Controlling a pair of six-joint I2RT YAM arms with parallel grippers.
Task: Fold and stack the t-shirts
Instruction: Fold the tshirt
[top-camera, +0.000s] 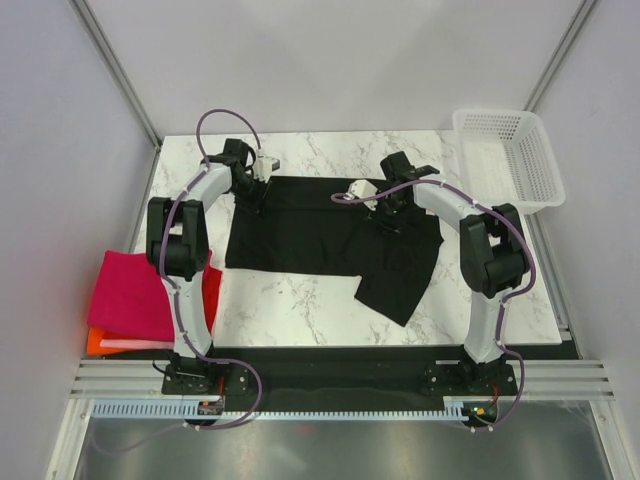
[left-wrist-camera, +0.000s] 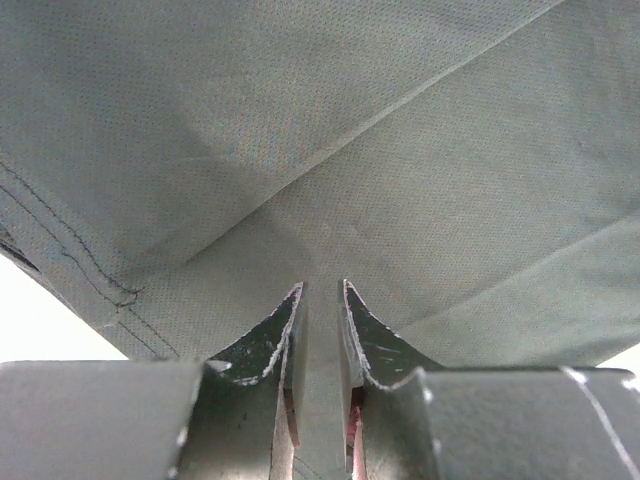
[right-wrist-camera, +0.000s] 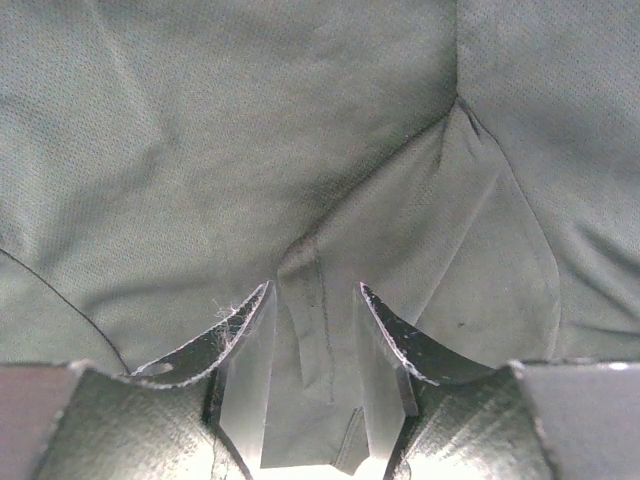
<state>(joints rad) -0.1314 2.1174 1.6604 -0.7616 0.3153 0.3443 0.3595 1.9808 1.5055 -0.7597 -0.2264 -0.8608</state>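
Clamped onto black t-shirt (top-camera: 300, 235) with left end effector (left-wrist-camera: 320, 292), right end effector (right-wrist-camera: 315, 295) part open over it; cloth spread on surface (top-camera: 300, 305) beneath both. Lift evenly, keep edge taut, fold toward bases. Noted: folded t-shirts (top-camera: 135, 295) front-left of left end effector; basket (top-camera: 510, 155) right of right one. Probably not obstructing.

Rumpled black t-shirt (top-camera: 300, 230), folded stack (top-camera: 135, 295) leftward

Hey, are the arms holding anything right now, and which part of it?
Only one arm holds the plain black cloth t-shirt: the left gripper pinches it near its far left corner, the right gripper is open over a fold near its right side.
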